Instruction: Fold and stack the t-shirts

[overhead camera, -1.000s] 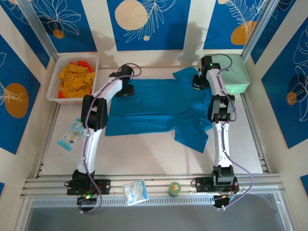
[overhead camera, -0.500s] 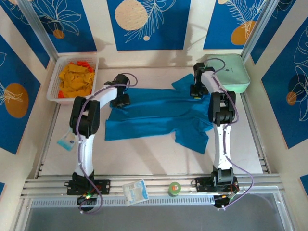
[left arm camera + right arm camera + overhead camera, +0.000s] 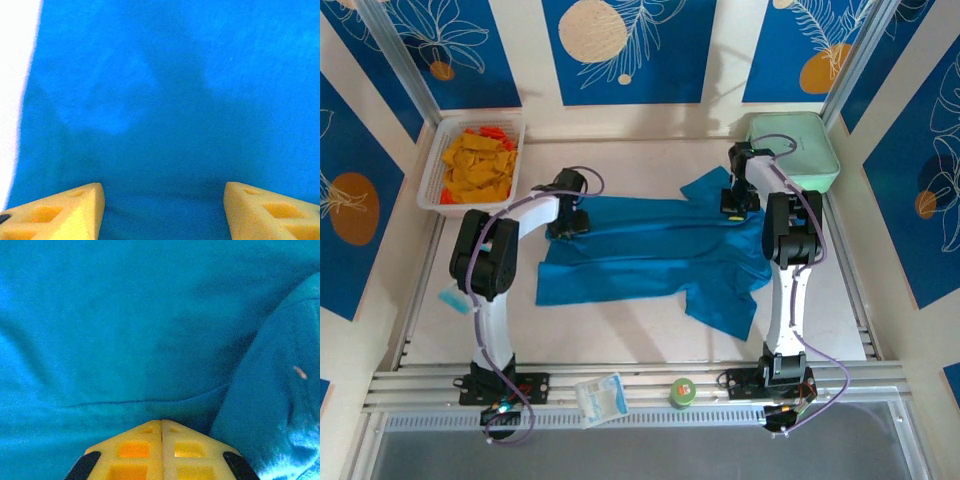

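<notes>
Teal-blue t-shirt (image 3: 640, 250) lies spread on the desk (image 3: 620, 335), long axis running left to right. Left end effector (image 3: 568, 218) hovers wide over its far-left corner. Right end effector (image 3: 737, 200), fingers pressed together, sits at the far-right shoulder. Each arm is nearest its own end.

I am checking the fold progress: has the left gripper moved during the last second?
Yes. The left gripper, above the t-shirt, moved toward the arm bases and slightly left, nearer the white basket's near corner.

Bright, even light from above throws soft shadows on the back wall (image 3: 720, 80). Close up, the t-shirt (image 3: 175, 75) looks blurred, the table (image 3: 12, 100) glaring white
</notes>
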Available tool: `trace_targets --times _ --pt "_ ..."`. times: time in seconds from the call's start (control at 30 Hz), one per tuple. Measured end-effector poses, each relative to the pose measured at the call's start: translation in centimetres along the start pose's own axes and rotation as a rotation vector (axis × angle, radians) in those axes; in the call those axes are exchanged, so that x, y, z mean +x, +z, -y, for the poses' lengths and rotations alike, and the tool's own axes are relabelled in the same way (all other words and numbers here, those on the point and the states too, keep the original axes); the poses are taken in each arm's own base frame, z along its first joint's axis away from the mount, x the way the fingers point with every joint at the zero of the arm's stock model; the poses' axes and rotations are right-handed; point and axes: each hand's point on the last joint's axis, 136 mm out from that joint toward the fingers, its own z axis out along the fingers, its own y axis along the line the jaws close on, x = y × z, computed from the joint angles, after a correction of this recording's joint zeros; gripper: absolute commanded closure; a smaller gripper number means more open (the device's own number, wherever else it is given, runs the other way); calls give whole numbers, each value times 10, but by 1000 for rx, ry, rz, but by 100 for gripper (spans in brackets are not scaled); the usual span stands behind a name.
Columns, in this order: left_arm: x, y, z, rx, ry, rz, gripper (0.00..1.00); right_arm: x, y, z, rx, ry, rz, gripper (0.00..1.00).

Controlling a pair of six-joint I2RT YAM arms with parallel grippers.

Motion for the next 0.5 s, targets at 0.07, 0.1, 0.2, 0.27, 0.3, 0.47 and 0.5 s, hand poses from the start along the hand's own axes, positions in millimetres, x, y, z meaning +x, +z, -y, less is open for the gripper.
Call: trace_targets --times 0.07,0.1,0.2,0.27,0.3,0.47,0.5 --pt "-15 -17 -1 -19 6 21 29 -6 -14 -5 -29 -3 25 82" --pt "-26 -28 0 -21 9 42 29 -10 -25 -9 -53 -1 50 81" --pt "-66 -65 5 -3 13 133 32 -13 -63 -19 -121 -5 120 81" --pt "-89 -84 3 10 14 182 34 -13 -92 -26 -173 -12 177 80" --pt "-99 -91 2 17 13 199 34 -12 -105 -29 -196 -18 203 80" --pt "-121 -61 -13 26 16 151 36 8 -134 -36 -267 -32 242 81" --pt "-118 -46 -16 24 26 115 37 13 -132 -38 -274 -35 234 81"
